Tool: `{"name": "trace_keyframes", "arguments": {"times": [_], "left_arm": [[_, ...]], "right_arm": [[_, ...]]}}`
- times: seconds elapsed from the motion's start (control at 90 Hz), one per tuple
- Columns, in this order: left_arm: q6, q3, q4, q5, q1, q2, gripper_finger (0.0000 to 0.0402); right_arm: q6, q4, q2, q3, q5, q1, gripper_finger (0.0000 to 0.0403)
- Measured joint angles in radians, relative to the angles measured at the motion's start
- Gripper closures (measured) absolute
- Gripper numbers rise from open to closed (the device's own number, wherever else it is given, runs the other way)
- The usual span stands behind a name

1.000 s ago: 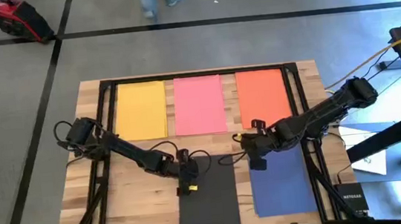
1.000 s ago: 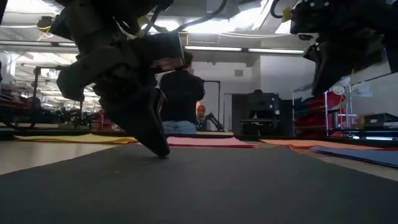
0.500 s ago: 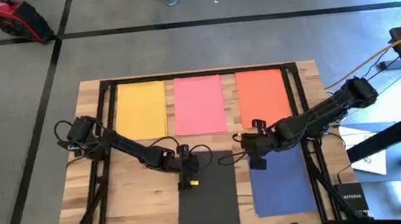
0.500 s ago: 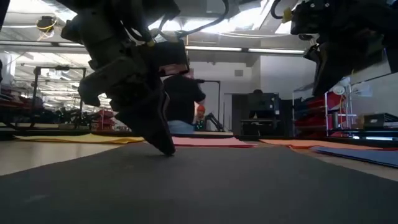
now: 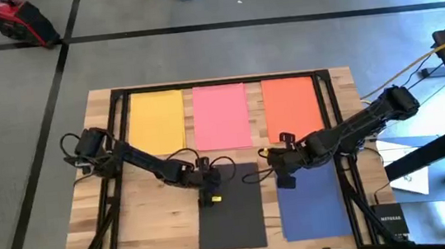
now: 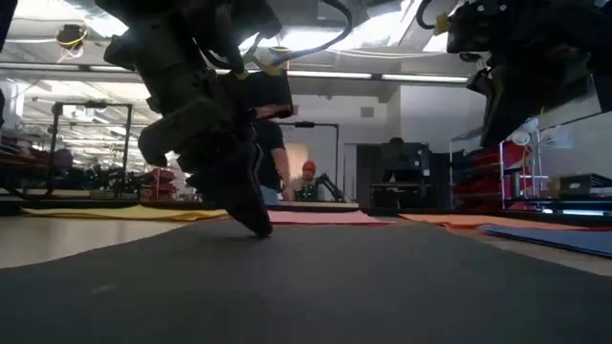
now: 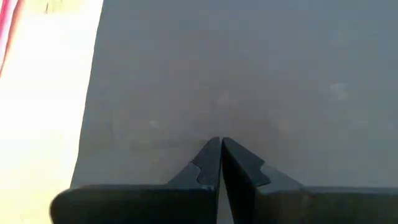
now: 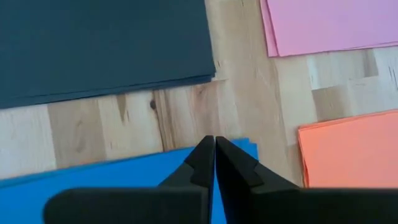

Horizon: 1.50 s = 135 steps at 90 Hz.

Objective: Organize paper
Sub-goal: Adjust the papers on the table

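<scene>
High view: you see five stacks of paper on the pale wooden counter (image 5: 162,222), one of each colour. Three lie in a row toward 12 o'clock: the yellow stack (image 5: 156,121) at 11 o'clock, the pink stack (image 5: 221,116) at 12 o'clock, the orange stack (image 5: 292,107) at 1 o'clock. Two lie nearer the 6 o'clock edge: the black stack (image 5: 234,218) at 6 o'clock and the dark blue stack (image 5: 315,205) at 5 o'clock, side by side with a strip of bare wood between them.

You have two arms in play. Your left tool (image 5: 209,199) presses on the black stack near its 11 o'clock corner; the left wrist view shows its two fingers closed together, tips on the paper, gripping nothing. Your right tool (image 5: 285,180) sits at the 11 o'clock corner of the dark blue stack; the right wrist view shows its fingers likewise closed together with nothing between them, though whether the tips touch the paper you cannot tell.

The 6 o'clock edges of the black and dark blue stacks run close to the picture's edge. In the low view the arms are dark silhouettes against a lit workshop with shelving, and a person (image 6: 308,180) appears small and indistinct behind the left arm. A dark frame (image 5: 116,92) borders the counter; grey floor (image 5: 280,44) surrounds it.
</scene>
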Motion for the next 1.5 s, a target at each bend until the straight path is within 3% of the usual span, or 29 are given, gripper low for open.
{"name": "trace_keyframes", "arguments": {"times": [0.278,0.5,0.633,0.811,1.178,1.5], "left_arm": [[0.025,-0.003,-0.037,-0.032,0.006,-0.091,0.0402],[-0.027,-0.002,-0.261,-0.162,0.067,-0.161,0.0402],[-0.072,-0.006,-0.385,-0.173,0.118,-0.160,0.0402],[-0.095,-0.050,-0.369,-0.194,0.173,-0.159,0.0402],[-0.070,-0.110,-0.277,-0.196,0.241,-0.159,0.0402],[-0.036,-0.111,-0.245,-0.193,0.247,-0.159,0.0402]], "right_arm": [[-0.004,0.059,0.000,-0.004,0.045,-0.024,0.0400],[-0.084,0.166,0.055,-0.011,0.053,-0.157,0.0400],[-0.132,0.191,0.109,-0.011,0.053,-0.240,0.0400],[-0.181,0.230,0.194,-0.011,0.048,-0.324,0.0400],[-0.242,0.343,0.357,-0.011,-0.072,-0.414,0.0400],[-0.271,0.385,0.371,-0.011,-0.118,-0.423,0.0400]]}}
